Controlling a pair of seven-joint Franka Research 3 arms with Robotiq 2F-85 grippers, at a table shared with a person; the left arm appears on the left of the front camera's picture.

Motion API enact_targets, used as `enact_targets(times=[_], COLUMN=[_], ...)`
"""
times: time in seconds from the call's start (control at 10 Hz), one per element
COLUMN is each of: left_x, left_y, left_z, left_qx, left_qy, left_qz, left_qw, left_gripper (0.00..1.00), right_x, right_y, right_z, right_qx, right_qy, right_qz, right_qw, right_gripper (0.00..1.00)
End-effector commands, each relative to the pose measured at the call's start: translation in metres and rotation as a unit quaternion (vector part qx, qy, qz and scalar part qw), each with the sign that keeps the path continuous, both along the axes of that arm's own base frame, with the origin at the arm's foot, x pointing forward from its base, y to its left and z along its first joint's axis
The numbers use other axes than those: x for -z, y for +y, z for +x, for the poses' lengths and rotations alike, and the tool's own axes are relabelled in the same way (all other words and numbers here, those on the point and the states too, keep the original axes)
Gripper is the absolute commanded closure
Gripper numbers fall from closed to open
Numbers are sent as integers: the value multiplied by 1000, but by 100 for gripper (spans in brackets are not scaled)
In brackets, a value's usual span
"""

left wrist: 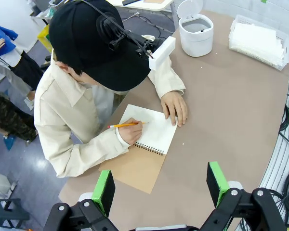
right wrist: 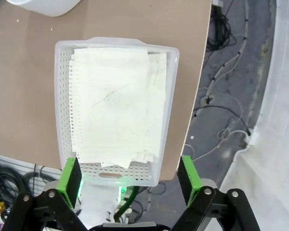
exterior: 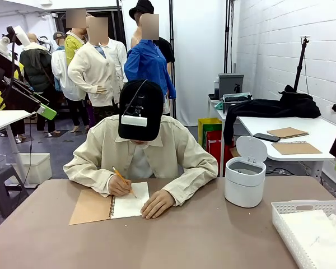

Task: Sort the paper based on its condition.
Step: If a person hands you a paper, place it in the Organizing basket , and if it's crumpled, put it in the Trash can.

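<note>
Your right gripper: jaws wide apart, nothing held, hanging above white basket at table edge. Paper lies stacked inside basket, sheets creased, edges ragged. Your left gripper: spread wide too, empty, high over table near notebook. Farther off, person's hand writes in open notebook with pencil; other hand rests on page edge. Beyond, white bin stands, lid up.

No text, label or number is legible on the notebook or paper.
</note>
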State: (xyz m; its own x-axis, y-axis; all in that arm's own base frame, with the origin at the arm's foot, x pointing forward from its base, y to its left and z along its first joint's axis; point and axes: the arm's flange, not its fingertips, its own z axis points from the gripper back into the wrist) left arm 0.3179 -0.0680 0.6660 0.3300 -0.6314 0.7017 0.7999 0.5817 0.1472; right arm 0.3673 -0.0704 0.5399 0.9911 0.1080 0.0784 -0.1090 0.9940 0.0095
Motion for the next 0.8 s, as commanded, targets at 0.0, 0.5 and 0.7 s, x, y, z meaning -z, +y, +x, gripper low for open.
enact_targets(times=[0.0, 0.5, 0.7], left_x=[0, 0, 0], left_y=[1, 1, 1], left_z=[0, 0, 0], left_qx=[1, 1, 1], left_qy=[0, 0, 0], left_qz=[-2, -2, -2], left_qw=[1000, 1000, 1000], left_gripper=[0, 0, 0], right_x=[0, -64, -91], right_y=[0, 148, 190], right_z=[0, 18, 21], right_qx=[0, -302, -389], right_qy=[0, -58, -86], right_qz=[0, 4, 40], right_qw=[1000, 952, 916], right_gripper=[0, 0, 0])
